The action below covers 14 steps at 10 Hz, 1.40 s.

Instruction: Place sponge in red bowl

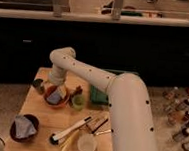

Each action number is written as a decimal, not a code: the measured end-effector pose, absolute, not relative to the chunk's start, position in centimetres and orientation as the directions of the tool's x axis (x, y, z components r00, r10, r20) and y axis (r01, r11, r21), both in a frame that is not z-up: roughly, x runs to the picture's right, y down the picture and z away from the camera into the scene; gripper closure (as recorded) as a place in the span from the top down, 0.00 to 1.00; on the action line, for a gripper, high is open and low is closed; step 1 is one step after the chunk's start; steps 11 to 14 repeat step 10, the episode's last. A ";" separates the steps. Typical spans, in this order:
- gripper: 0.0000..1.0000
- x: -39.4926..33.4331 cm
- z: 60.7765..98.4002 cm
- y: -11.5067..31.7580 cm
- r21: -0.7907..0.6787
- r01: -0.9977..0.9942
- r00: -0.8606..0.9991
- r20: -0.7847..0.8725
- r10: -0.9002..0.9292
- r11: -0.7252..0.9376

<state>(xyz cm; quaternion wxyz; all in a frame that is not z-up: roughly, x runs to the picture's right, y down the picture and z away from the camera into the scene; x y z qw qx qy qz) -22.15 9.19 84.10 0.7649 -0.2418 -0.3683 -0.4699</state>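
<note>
The red bowl point(55, 100) sits on the wooden table point(39, 115) at its middle left. A grey-blue sponge point(61, 92) lies inside it. My gripper point(55, 83) hangs at the end of the white arm point(95, 77), right above the bowl's far rim.
A dark bowl with a grey cloth point(23, 127) stands at the front left. A small green cup point(77, 103), a green tray point(100, 94), utensils point(75, 130) and a clear cup point(87, 144) lie to the right. Bottles point(182, 111) stand on the floor at right.
</note>
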 end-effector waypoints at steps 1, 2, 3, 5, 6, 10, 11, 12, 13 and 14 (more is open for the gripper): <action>0.80 -21.9 84.2 9.1 -0.025 0.895 0.290 0.791 -0.539 0.446; 0.80 -21.7 84.2 8.9 -0.022 0.892 0.292 0.791 -0.537 0.452; 0.80 -21.5 84.2 8.7 -0.019 0.889 0.293 0.791 -0.537 0.458; 0.80 -21.0 84.4 8.4 -0.016 0.884 0.295 0.794 -0.532 0.467; 0.80 -21.0 84.4 8.3 -0.014 0.883 0.294 0.795 -0.531 0.469; 0.80 -20.5 84.7 7.9 -0.012 0.876 0.299 0.798 -0.523 0.482; 0.80 -20.5 84.7 7.9 -0.012 0.876 0.299 0.798 -0.523 0.482; 0.80 -20.5 84.7 7.9 -0.012 0.876 0.299 0.798 -0.523 0.482; 0.80 -20.5 84.7 7.9 -0.012 0.876 0.299 0.798 -0.523 0.482; 0.80 -20.5 84.7 7.9 -0.012 0.876 0.299 0.798 -0.523 0.482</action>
